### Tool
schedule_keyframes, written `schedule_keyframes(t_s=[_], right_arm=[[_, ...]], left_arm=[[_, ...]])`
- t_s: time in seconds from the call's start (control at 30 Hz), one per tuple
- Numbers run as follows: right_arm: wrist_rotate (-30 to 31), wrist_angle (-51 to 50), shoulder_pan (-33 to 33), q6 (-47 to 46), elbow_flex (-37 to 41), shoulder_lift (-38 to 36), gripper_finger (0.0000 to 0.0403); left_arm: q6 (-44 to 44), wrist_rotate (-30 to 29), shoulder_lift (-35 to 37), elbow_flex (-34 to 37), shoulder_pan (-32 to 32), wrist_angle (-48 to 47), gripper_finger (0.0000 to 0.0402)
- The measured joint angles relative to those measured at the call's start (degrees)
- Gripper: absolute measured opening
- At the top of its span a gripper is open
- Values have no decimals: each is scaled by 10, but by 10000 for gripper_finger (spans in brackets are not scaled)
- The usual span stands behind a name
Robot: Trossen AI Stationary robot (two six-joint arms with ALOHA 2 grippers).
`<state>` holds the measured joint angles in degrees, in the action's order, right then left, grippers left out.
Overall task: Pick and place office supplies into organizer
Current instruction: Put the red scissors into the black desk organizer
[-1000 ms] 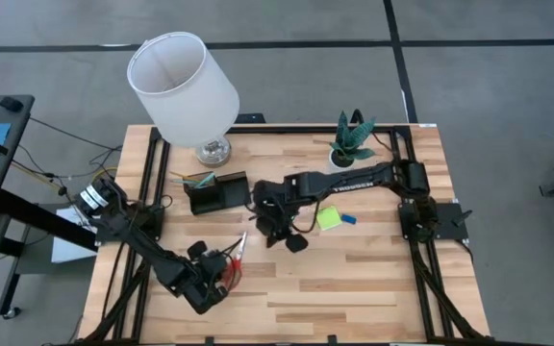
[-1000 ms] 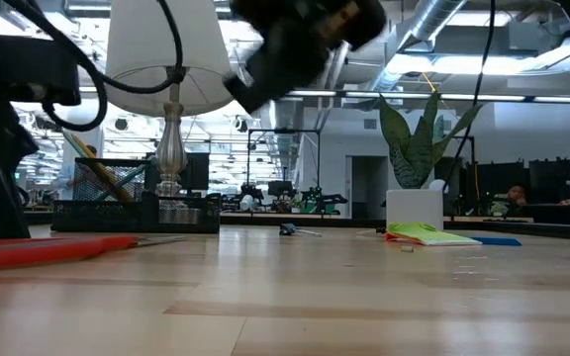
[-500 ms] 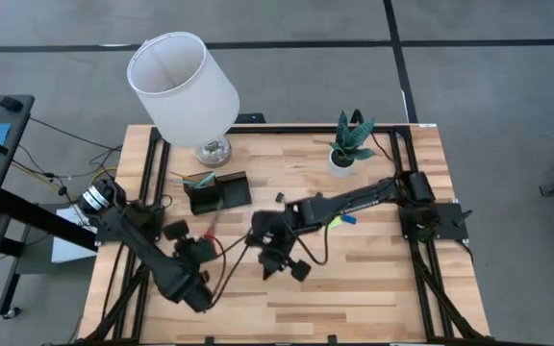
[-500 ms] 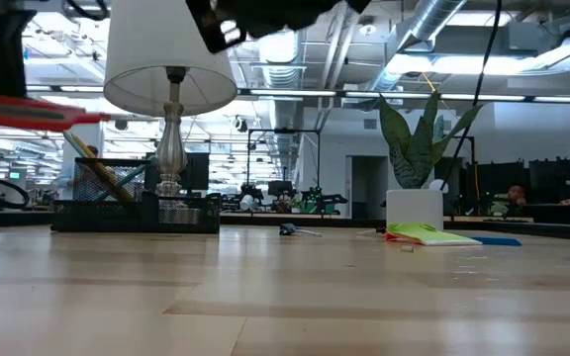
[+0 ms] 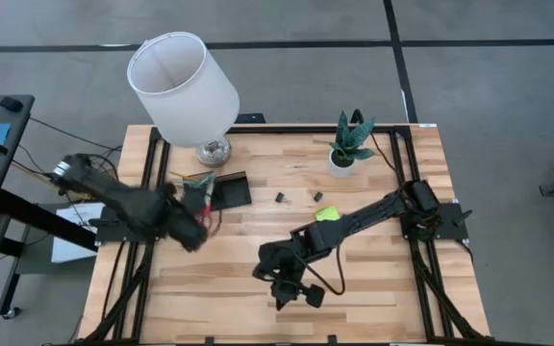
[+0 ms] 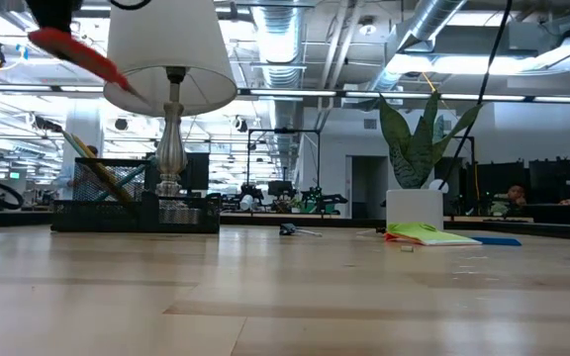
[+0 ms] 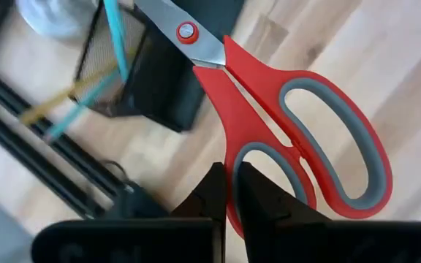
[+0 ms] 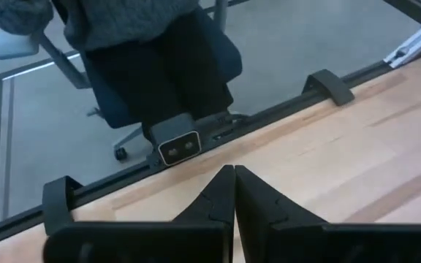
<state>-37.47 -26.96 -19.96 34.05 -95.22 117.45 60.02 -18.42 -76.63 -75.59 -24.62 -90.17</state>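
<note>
Two grippers: one loaded, one idle.
Right gripper (image 5: pixel 291 288): near edge of the table (image 5: pixel 373 288), fingers pressed together on nothing; parked well clear, likely to leave room by the tray.
Person (image 8: pixel 137 44): seated on a chair just past that edge, seen from the right wrist.
Left gripper (image 7: pixel 229 208): clamped tight on the lower handle loop of the red-handled scissors (image 7: pixel 291 139); pinched at the handle so the blades lead toward the tray.
Scissors' place: off the wood, carried high, blade tips over the mesh pen cup at the organizer (image 5: pixel 221 192).
Still loose: lime-green sticky-note pad (image 5: pixel 327 213) and two binder clips (image 5: pixel 281 198) mid-table, right of the tray.
Far side: lamp (image 5: pixel 183 82) behind the tray, potted plant (image 5: pixel 351 142) at the back right.
Changed since a second ago: scissors up off the table and over to the tray; right arm pulled back from table centre to the near edge, binder clips uncovered.
</note>
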Motion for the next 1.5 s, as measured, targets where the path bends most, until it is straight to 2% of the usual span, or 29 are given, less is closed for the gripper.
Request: schedule_keyframes(t_s=[0.27,0.43,0.67,0.87,1.2,1.37,1.5], right_arm=[[0,0,-6,0,0,0,1],[0,0,-3,0,0,0,1],[1,12,0,0,0,0,1],[1,19,0,-1,0,0,1],[1,18,2,-1,0,0,1],[1,18,2,-1,0,0,1],[1,18,2,0,0,0,1]], left_arm=[[19,85,148,0,115,1,2],[25,147,186,0,179,1,2],[22,196,179,4,249,28,5],[-60,256,152,37,274,123,10],[-111,302,117,38,346,42,11],[-130,336,117,38,381,39,11],[-140,337,117,38,384,43,11]])
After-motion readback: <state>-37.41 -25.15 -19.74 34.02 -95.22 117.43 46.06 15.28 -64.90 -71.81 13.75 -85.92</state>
